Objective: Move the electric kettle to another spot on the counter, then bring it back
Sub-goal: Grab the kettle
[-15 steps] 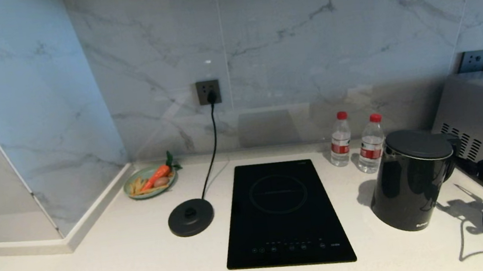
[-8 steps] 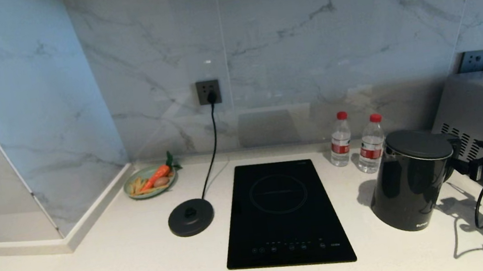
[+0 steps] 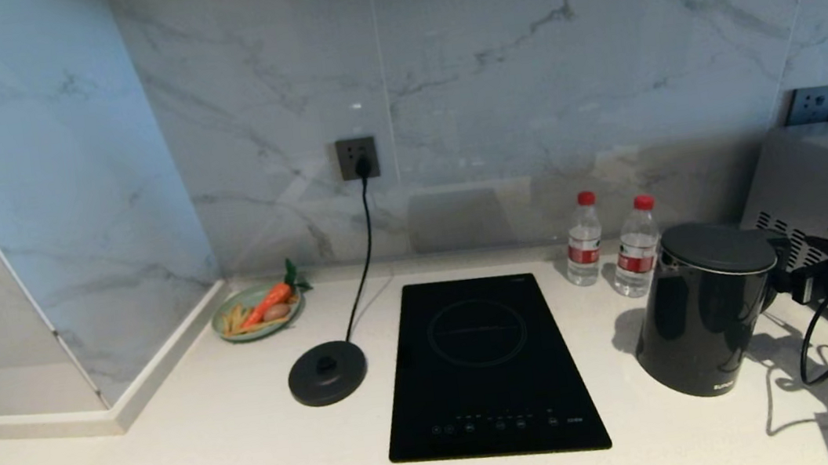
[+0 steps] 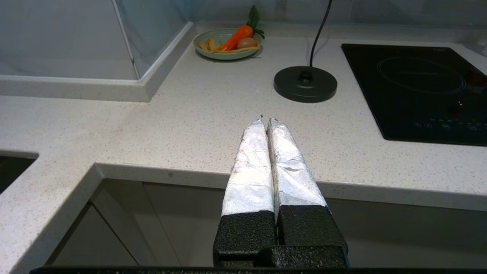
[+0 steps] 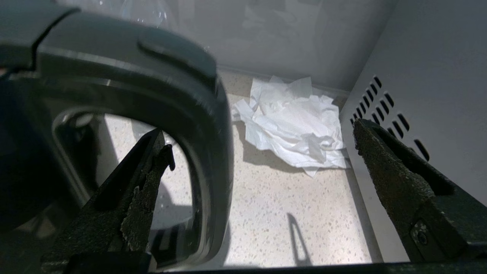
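The electric kettle (image 3: pixel 708 315), glossy black, stands upright on the white counter (image 3: pixel 213 462) just right of the cooktop. Its loop handle (image 5: pixel 207 152) faces right. My right gripper (image 3: pixel 786 280) is open at that handle. In the right wrist view, the gripper (image 5: pixel 261 134) has one finger (image 5: pixel 140 182) inside the loop and the other finger (image 5: pixel 395 179) outside it, by the grey appliance; neither touches the handle. My left gripper (image 4: pixel 265 120) is shut on nothing, parked low before the counter's front edge (image 4: pixel 171 167).
The kettle's base disc (image 3: pixel 327 372) with its cord sits left of the black cooktop (image 3: pixel 487 366). Two water bottles (image 3: pixel 584 249) stand behind the kettle. A grey appliance (image 3: pixel 827 189) flanks it on the right, with crumpled tissue (image 5: pixel 293 121) between. Plate of food (image 3: pixel 258 312) far left.
My right gripper has moved left, closer in on the kettle's handle. The kettle and my left arm have not moved.
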